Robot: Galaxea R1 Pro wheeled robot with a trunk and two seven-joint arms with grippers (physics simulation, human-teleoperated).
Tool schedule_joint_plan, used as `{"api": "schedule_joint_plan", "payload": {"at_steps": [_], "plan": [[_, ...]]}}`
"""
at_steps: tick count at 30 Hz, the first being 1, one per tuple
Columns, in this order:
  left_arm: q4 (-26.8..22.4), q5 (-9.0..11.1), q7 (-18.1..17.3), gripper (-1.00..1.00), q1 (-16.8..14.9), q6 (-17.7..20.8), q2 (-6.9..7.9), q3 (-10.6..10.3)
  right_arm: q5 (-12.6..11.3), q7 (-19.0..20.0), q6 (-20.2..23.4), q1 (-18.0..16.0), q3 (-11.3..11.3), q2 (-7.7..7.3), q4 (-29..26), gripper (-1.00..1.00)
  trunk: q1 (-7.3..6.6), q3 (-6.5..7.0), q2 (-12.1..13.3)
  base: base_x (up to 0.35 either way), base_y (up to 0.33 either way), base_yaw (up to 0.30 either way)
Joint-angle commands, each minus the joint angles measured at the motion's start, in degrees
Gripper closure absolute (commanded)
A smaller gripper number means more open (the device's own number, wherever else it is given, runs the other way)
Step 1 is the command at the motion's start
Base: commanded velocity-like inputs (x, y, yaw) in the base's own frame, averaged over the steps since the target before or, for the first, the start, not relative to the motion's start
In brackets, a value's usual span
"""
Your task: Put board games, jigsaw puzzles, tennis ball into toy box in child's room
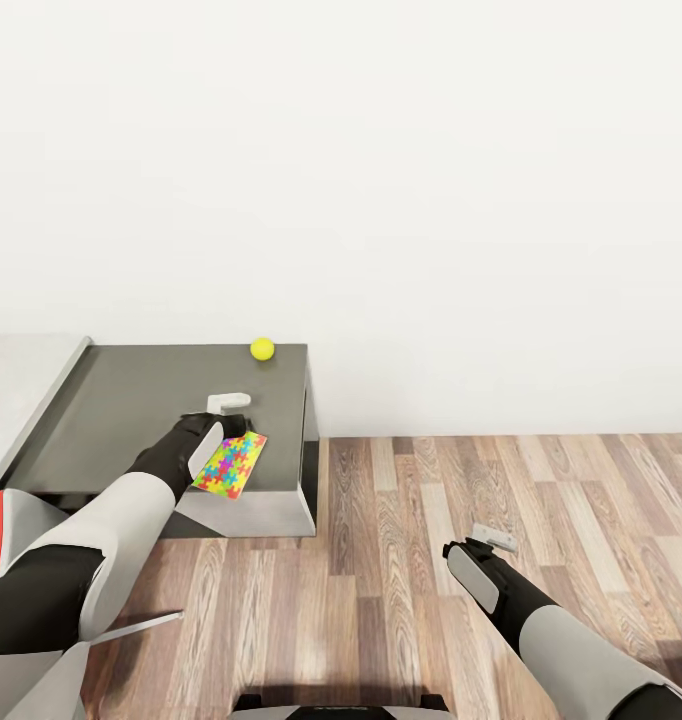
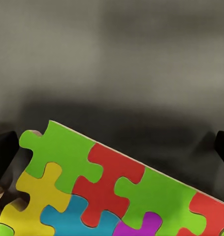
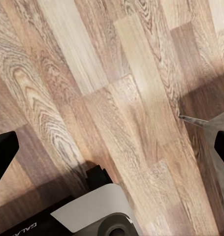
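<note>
On the dark grey table (image 1: pixel 131 400) by the white wall, the left gripper (image 1: pixel 224 420) is reaching over the surface, and a jigsaw puzzle (image 1: pixel 230 463) with bright pieces is lying just beside it, near the table's front right corner. From the head view the puzzle is seeming to touch the black wrist, but I cannot tell if the jaws are clamped on it or only resting next to it. Through the left wrist camera the puzzle (image 2: pixel 107 191) is showing tilted before the grey tabletop, with the dark finger tips standing wide at both edges of the picture, so the jaws are looking apart there. A yellow tennis ball (image 1: pixel 262 348) is sitting near the back edge of the table, well apart from the puzzle.

Over the wooden floor (image 1: pixel 501 500), the right gripper (image 1: pixel 493 541) is hanging low. Its jaws are standing apart, with nothing between them, and the right wrist camera is looking down on the floor planks (image 3: pixel 116 98).
</note>
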Motion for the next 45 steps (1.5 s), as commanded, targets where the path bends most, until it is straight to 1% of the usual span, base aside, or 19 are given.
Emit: {"api": "schedule_joint_plan", "payload": {"at_steps": [1,9,25,32,45], "plan": [[0.4,0.8,0.4,-1.0,0.0,0.3,0.07,-0.5,-0.2,-0.4,0.4,0.0,0.4,-0.08,-0.1,-1.0,0.05,-0.09,-0.1,0.0,0.0,0.0],[0.4,0.8,0.4,-1.0,0.0,0.3,0.07,-0.5,-0.2,-0.4,0.4,0.0,0.4,-0.08,-0.1,-1.0,0.05,-0.09,-0.1,-0.069,0.0,0.0],[0.4,0.8,0.4,-1.0,0.0,0.3,0.07,-0.5,-0.2,-0.4,0.4,0.0,0.4,-0.08,-0.1,-1.0,0.05,-0.09,-0.1,-0.009,0.0,0.0],[0.4,0.8,0.4,-1.0,0.0,0.3,0.07,-0.5,-0.2,-0.4,0.4,0.0,0.4,-0.08,-0.1,-1.0,0.05,-0.09,-0.1,-0.098,0.0,0.0],[0.4,0.8,0.4,-1.0,0.0,0.3,0.07,-0.5,-0.2,-0.4,0.4,0.0,0.4,-0.08,-0.1,-1.0,0.05,-0.09,-0.1,-0.005,0.0,0.0]]}}
